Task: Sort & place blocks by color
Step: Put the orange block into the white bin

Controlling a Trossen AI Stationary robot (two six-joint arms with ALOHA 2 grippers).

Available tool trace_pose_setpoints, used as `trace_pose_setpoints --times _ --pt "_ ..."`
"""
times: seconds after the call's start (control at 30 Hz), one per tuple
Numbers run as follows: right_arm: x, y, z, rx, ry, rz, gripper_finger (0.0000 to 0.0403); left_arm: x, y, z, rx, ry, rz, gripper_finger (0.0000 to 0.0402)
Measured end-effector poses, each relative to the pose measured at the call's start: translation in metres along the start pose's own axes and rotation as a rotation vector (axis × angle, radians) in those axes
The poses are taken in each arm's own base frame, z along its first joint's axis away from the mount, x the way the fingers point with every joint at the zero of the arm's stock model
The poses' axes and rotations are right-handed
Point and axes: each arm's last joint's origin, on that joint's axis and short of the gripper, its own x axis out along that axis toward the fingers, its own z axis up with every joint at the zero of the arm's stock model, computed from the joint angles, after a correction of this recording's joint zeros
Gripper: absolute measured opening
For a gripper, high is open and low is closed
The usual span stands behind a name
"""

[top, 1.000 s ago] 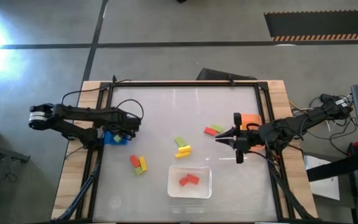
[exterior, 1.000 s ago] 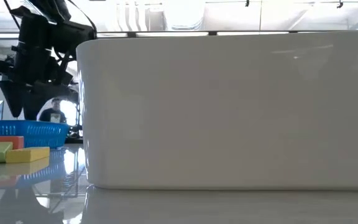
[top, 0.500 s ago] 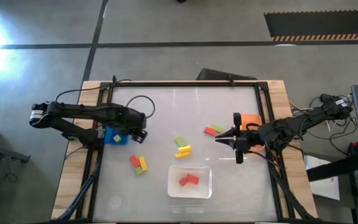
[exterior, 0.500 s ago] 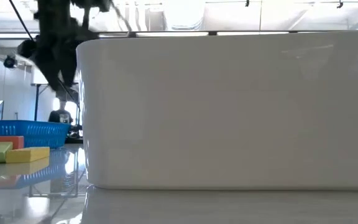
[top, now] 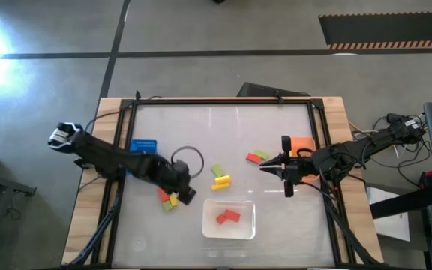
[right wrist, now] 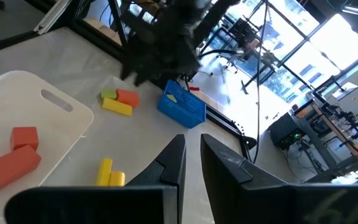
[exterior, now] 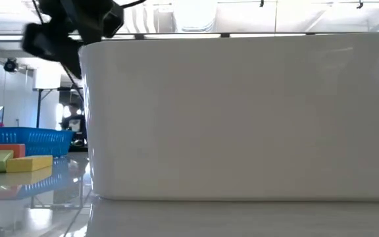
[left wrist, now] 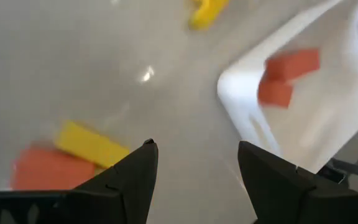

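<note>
My left gripper point(top: 189, 195) point(left wrist: 197, 163) hangs open above the table, pointing steeply down, between a cluster of blocks and the white tray point(top: 208, 225) point(left wrist: 241, 106). That cluster has a red block point(left wrist: 42, 169), a yellow block point(left wrist: 92, 144) point(top: 172, 198) and a green one point(right wrist: 109, 94). Two red blocks point(top: 228, 217) point(left wrist: 288, 73) lie in the tray. A green and yellow pair point(top: 220, 177) and a red and green pair point(top: 257, 156) lie mid-table. My right gripper point(top: 264, 165) point(right wrist: 191, 152) waits shut and level near the orange bin point(top: 301, 144), holding nothing.
The blue bin point(top: 142, 145) point(right wrist: 182, 106) stands at the left, behind my left arm. In the low view the tray's near wall point(exterior: 242, 118) hides most of the table; the blue bin point(exterior: 25, 137) and three blocks point(exterior: 28, 163) show left of it.
My left gripper has swung from above the blue bin toward the table's right and near edges, rising a little and tipping a little away from straight down. It now stands by the block cluster next to the tray. Its fingers stay as far apart as before.
</note>
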Motion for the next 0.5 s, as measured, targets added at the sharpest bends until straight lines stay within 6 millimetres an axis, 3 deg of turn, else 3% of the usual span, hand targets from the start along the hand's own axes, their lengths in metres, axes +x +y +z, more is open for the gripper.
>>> trace_pose_setpoints --times 0.2,0.3,0.5 --pt "0.0 0.0 0.0 -0.003 0.0 0.0 0.0038 0.021 -0.003 -0.026 -0.129 0.096 0.101 0.0205" --pt "0.0 0.0 0.0 0.002 0.0 0.001 0.0038 0.031 0.007 -0.031 -0.254 -0.038 0.211 0.0205" --pt "0.0 0.001 -0.002 -0.012 0.023 0.013 0.0038 0.048 0.024 -0.034 -0.375 -0.103 0.333 0.0205"
